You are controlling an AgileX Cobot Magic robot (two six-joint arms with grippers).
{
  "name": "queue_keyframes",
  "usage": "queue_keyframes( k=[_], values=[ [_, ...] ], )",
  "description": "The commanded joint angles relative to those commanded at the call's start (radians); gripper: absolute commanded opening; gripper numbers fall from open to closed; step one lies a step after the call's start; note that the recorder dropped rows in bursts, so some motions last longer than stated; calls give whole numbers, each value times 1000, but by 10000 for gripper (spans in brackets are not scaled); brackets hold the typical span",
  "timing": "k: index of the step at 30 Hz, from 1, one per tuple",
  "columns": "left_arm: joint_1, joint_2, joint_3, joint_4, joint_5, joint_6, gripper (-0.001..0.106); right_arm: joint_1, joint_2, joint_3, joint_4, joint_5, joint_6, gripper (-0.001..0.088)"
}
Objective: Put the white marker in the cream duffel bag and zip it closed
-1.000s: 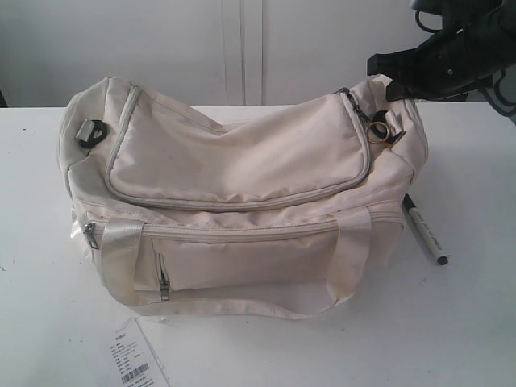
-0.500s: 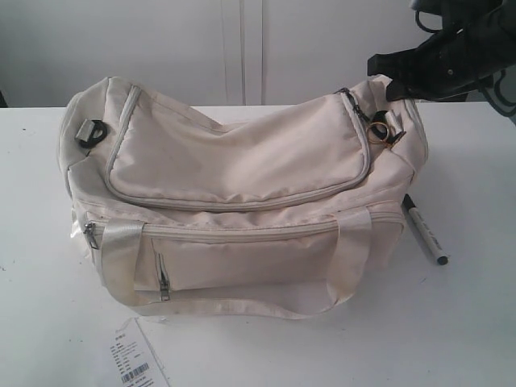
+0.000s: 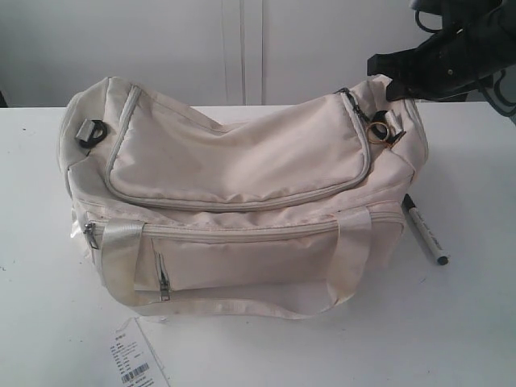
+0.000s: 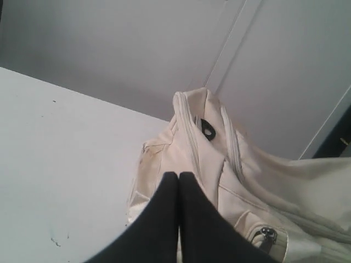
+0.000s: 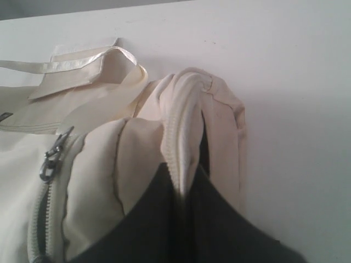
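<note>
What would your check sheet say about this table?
Surface: white table, a few tiny specks.
Job's things: cream bag in the middle, top zip looks shut; marker lies on the table beside it, not inside.
Clutter: paper tag with a barcode in front of the bag.
End effectors: left end effector shut, empty, near one bag end; right end effector shut on a bag fold.
Cables: dark loop by the right arm, likely a cable.
Surroundings: pale wall panels behind.

- The cream duffel bag (image 3: 242,193) stands on the tabletop (image 3: 48,322), soft and sagging mid-top, with its curved flap zipped and its handles drooping in front.
- The white marker (image 3: 425,230) lies flat just beside the bag's right end, black cap toward the bag.
</note>
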Motion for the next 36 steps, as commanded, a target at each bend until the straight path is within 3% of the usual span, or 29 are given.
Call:
queue_keyframes(
  k=[7,17,23,36],
  values=[
    [0,140,-99,0,31,104,0,0,0,0,0,0,0,0],
    [0,330,-259,2,205,267,0,0,0,0,0,0,0,0],
    [-4,419,-317,-50,238,350,0,0,0,0,0,0,0,0],
    [-187,561,-396,-67,238,420,0,0,0,0,0,0,0,0]
  ],
)
